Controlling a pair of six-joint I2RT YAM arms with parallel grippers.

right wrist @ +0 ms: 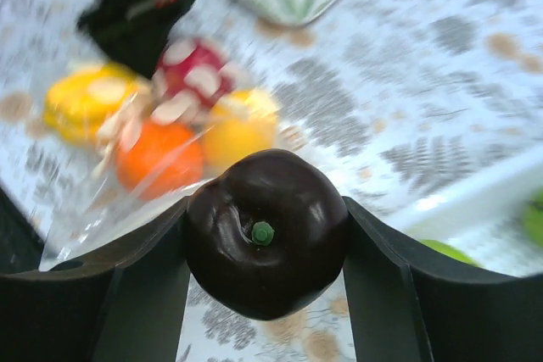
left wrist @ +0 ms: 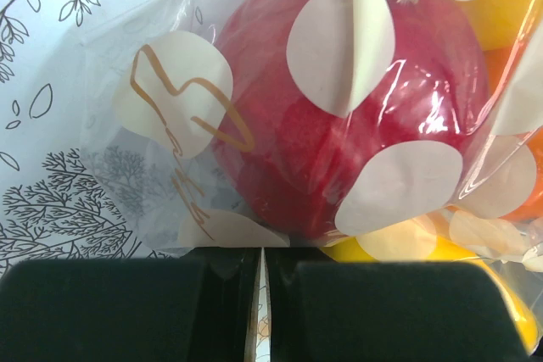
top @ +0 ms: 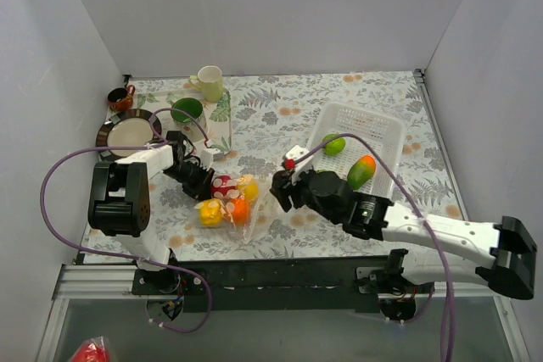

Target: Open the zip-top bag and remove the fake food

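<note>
The clear zip-top bag (top: pixel 231 203) with white dots lies on the table left of centre. Red (top: pixel 223 185), yellow (top: pixel 209 212) and orange (top: pixel 239 209) fake food sits inside it. My left gripper (top: pixel 198 179) is shut on the bag's left edge; in the left wrist view the red fruit (left wrist: pixel 339 99) fills the bag (left wrist: pixel 161 125) just past the closed gripper (left wrist: pixel 261 256). My right gripper (top: pixel 282 190) is right of the bag, shut on a dark purple-brown fruit (right wrist: pixel 265 231) held above the table. The bag (right wrist: pixel 102 209) lies to the left of it.
A white slotted basket (top: pixel 373 125) at the right holds a green fruit (top: pixel 333 144) and a green-orange mango (top: pixel 361 172). A tray (top: pixel 222 116) with a green mug (top: pixel 187 111), a cream mug (top: pixel 209 82), a plate (top: pixel 127 135) and a brown cup (top: pixel 120 99) stand at the back left.
</note>
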